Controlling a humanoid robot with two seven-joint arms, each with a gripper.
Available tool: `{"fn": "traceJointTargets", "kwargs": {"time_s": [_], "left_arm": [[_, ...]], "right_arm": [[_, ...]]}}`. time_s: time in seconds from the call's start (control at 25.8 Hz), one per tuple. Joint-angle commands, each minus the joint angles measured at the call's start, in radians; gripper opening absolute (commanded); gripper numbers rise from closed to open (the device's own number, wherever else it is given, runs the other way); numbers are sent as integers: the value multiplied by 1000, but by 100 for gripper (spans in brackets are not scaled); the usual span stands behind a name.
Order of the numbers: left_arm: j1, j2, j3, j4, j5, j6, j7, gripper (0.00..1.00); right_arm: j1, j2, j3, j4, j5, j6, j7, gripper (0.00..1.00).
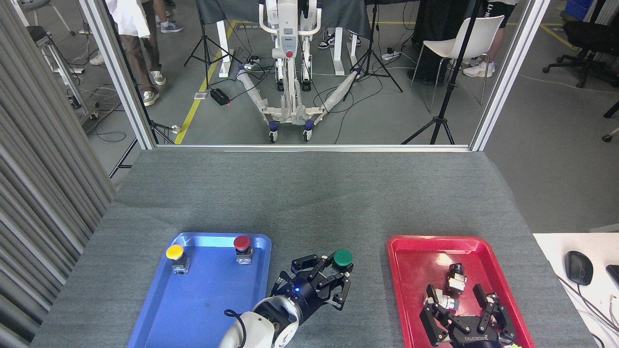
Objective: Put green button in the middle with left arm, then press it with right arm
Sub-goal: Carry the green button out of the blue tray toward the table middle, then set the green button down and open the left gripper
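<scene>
Near right: my right gripper [466, 309] low over red tray [416, 251], fingers spread, holding nothing. Near centre: my left gripper [333, 275] clamped on green button [343, 257], over grey cloth between trays; contact with cloth unclear. Judge step one near done. Next: set button on the middle [329, 217], release, clear off; right arm presses. Near left: blue tray [203, 309] holds yellow button [175, 252], red button [242, 242].

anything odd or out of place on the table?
Mostly tidy. In the red tray, two small parts lie tipped on their sides. The yellow button and red button stand upright in the blue tray.
</scene>
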Motion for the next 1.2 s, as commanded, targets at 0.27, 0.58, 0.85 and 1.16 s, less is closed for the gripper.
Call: {"fn": "traceJointTargets", "kwargs": {"time_s": [0.27, 0.58, 0.85, 1.16], "left_arm": [[39, -8, -2, 53, -17, 38, 10, 0], [97, 4, 13, 31, -15, 53, 0, 100], [188, 23, 19, -283, -29, 44, -36, 100], [494, 142, 301, -759, -95, 170, -33, 100]], "right_arm": [[8, -2, 0, 0, 0, -1, -4, 100], [12, -1, 0, 1, 0, -1, -6, 100], [12, 2, 0, 1, -2, -1, -6, 100], [0, 9, 25, 6, 0, -1, -7, 97]]}}
